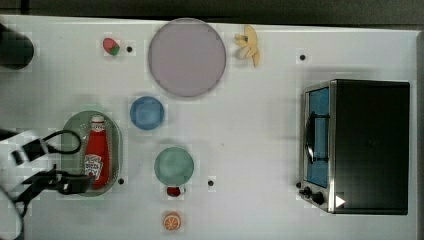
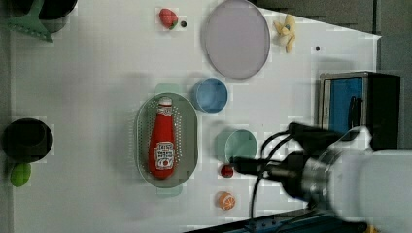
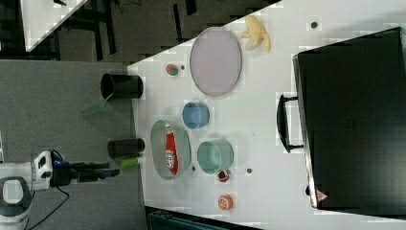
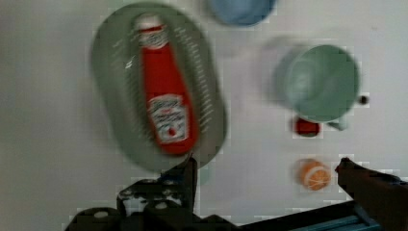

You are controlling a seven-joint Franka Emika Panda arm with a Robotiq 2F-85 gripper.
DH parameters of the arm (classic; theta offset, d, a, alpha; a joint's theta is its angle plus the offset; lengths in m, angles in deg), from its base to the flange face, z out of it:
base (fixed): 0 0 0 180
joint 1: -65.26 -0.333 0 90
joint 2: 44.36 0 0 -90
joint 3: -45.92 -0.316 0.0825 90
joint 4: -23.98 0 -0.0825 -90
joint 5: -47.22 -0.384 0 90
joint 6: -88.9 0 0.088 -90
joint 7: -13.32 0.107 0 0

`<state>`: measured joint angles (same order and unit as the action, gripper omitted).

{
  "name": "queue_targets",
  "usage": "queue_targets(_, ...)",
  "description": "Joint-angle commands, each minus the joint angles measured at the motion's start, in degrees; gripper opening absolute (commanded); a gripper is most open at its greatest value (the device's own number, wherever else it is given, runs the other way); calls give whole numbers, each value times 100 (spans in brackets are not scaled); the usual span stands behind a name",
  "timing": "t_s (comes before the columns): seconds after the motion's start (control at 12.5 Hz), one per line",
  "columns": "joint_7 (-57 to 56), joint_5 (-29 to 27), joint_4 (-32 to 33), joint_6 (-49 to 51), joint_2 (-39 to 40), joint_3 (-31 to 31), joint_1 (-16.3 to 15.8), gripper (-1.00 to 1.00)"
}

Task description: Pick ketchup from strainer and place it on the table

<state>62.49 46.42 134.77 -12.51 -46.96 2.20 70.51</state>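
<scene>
Approach step: the red ketchup squeeze bottle [image 4: 166,94] lies flat in the pale green oval plastic strainer [image 4: 113,101] on the white surface [image 1: 260,130]; jaws released, gripper [image 4: 267,168] above its base, must descend and clench

A white label with small, unreadable print is seen on the ketchup [image 4: 167,98]; no other text can be read.
</scene>
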Motion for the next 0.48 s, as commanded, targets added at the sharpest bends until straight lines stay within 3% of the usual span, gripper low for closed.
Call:
queue_targets(0.08, 295, 13, 325, -641, 216, -212, -22, 100)
queue_targets(0.48, 295, 219, 1602, -2799, 746, -470, -32, 100)
